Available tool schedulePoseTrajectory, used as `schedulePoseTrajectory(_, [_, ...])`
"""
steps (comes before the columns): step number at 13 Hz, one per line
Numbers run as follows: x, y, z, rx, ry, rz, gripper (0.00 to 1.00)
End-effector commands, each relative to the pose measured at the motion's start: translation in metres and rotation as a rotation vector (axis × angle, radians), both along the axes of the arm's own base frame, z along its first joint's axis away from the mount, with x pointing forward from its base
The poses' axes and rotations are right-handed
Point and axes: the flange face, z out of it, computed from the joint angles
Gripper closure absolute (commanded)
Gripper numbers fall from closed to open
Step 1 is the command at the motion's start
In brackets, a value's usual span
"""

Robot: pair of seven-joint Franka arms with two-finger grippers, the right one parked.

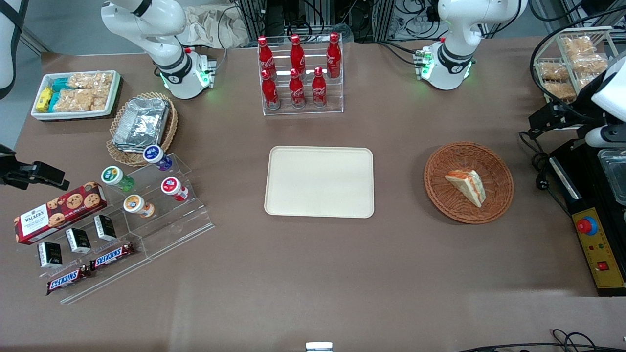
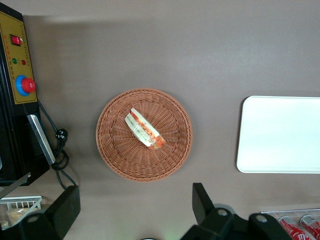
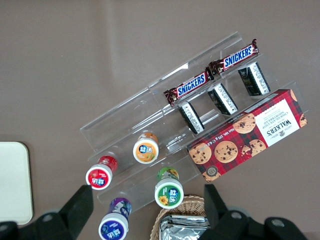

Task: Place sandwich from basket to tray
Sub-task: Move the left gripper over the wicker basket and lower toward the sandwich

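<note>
Pincer: the left arm's pincer hangs high above the surface, its two fingers spread wide apart, holding nothing.
Sandwich: one sandwich lies straight below the pincer's outlook, a little ahead of the gap between the fingers, inside the basket and near its middle.
Long axis: judged from the wrist view, the wedge lies slantwise to the line joining the two fingers, so the wrist probably needs a turn before it can close across the narrow sides.
Basket: one round reddish-brown basket under the pincer, resting on the surface; nothing else in it.
Tray: one cream tray, bare, well apart from the basket, sideways toward the parked arm's end.
Nearer arm: the working arm; the basket sits at its end of the surface.
Task progress: by my reading not yet begun; the descent to the sandwich comes first.
</note>
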Motion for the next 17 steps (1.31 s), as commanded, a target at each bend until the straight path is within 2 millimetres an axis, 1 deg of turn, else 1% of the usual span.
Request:
schedulePoseTrajectory(1, [-0.006, 0.003, 0.004, 0.009, 0.004, -0.016, 0.00])
schedulePoseTrajectory(3, [-0.005, 0.007, 0.003, 0.000, 0.010, 0.020, 0.00])
schedulePoseTrajectory(4, [-0.005, 0.008, -0.002, 0.011, 0.025, 0.083, 0.00])
schedulePoseTrajectory(5, [-0.005, 0.007, -0.010, 0.015, 0.032, 0.129, 0.00])
schedulePoseTrajectory(6, [-0.006, 0.009, -0.021, 0.016, 0.027, 0.139, 0.00])
schedulePoseTrajectory(7, [-0.013, 0.011, -0.034, 0.016, 0.012, 0.155, 0.00])
schedulePoseTrajectory(8, [-0.020, 0.013, -0.048, 0.014, -0.013, 0.199, 0.00])
schedulePoseTrajectory(10, [-0.024, 0.012, -0.087, 0.023, -0.007, 0.411, 0.00])
schedulePoseTrajectory(12, [-0.030, 0.006, -0.124, 0.082, -0.028, 0.485, 0.00])
schedulePoseTrajectory(13, [-0.038, 0.002, -0.148, 0.078, -0.049, 0.508, 0.00])
schedulePoseTrajectory(15, [-0.049, 0.001, -0.189, 0.063, -0.074, 0.617, 0.00])
schedulePoseTrajectory(16, [-0.050, -0.001, -0.203, 0.064, -0.072, 0.647, 0.00])
schedulePoseTrajectory(17, [-0.051, -0.001, -0.212, 0.064, -0.071, 0.660, 0.00])
